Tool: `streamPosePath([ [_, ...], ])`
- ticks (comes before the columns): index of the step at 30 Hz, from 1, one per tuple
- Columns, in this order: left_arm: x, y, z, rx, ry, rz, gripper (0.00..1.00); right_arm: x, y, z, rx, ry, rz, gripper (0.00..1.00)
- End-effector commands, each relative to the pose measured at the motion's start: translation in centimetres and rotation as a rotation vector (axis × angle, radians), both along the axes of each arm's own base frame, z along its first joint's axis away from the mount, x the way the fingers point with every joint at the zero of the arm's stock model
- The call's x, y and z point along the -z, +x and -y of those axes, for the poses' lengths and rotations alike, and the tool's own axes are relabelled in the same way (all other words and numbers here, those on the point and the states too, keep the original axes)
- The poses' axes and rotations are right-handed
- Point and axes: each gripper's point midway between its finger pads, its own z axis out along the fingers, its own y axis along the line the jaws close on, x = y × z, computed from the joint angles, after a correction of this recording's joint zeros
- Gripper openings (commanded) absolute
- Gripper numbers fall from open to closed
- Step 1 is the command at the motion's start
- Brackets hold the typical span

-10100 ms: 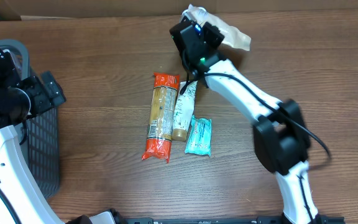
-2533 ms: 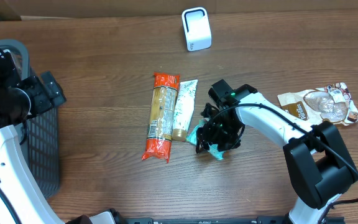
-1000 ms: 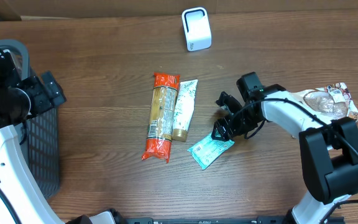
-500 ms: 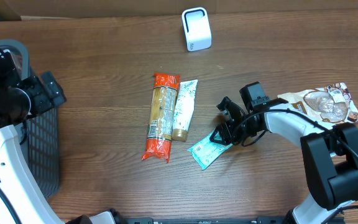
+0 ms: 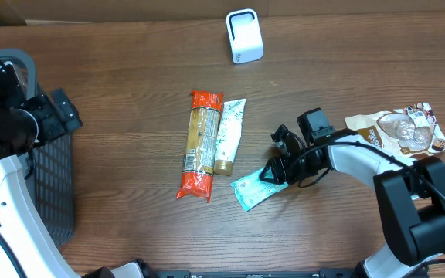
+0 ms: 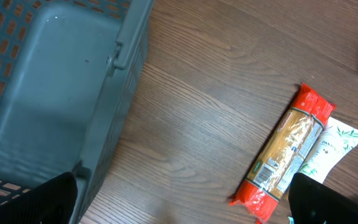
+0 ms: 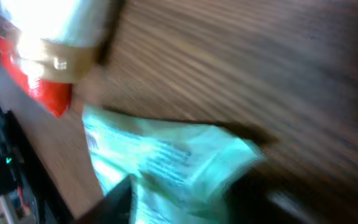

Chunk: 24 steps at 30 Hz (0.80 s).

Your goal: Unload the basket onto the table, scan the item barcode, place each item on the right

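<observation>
The right gripper (image 5: 272, 171) touched the teal packet (image 5: 253, 189) at its right edge beside the tube (image 5: 228, 137)—grip not discernible—bare wood beyond; the left gripper (image 5: 64, 113) gaped by the basket (image 5: 52, 181).

table (image 5: 130, 62): wood | on it: scanner (image 5: 244, 35), pasta pack (image 5: 200, 144), tube (image 5: 229, 136), teal packet (image 5: 252, 190), snack bag (image 5: 399, 131), basket (image 5: 52, 185)

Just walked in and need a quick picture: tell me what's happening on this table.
The right gripper is down at the end of a teal packet lying flat on the table; whether it has a grip is unclear. The white scanner stands apart at the far edge. The left gripper hangs open beside the grey basket, holding nothing.
</observation>
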Motion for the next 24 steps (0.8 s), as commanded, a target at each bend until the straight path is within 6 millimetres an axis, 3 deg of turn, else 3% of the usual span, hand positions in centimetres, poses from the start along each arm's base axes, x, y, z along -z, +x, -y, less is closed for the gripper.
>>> streamPosePath([
  [1,0.1,0.1,0.0,0.015,0.001,-0.001,1.0,4.5,-3.1,2.4,0.005,-0.172,-0.104,0.28],
  [5,0.1,0.1,0.0,0.015,0.001,-0.001,1.0,3.1,-2.2,1.3,0.006,-0.107,-0.108,0.04],
  [12,0.1,0.1,0.0,0.015,0.001,-0.001,1.0,0.8,-1.2,0.7,0.027,-0.042,-0.158,0.04],
  [17,0.1,0.1,0.0,0.015,0.001,-0.001,0.99,-4.9,0.9,-0.3,0.012,0.166,-0.188,0.04],
  [20,0.1,0.1,0.0,0.015,0.001,-0.001,1.0,-9.6,3.4,0.3,0.02,0.269,-0.141,0.04],
  [24,0.1,0.1,0.0,0.015,0.001,-0.001,0.99,-13.7,5.6,1.1,0.029,0.298,-0.035,0.04],
])
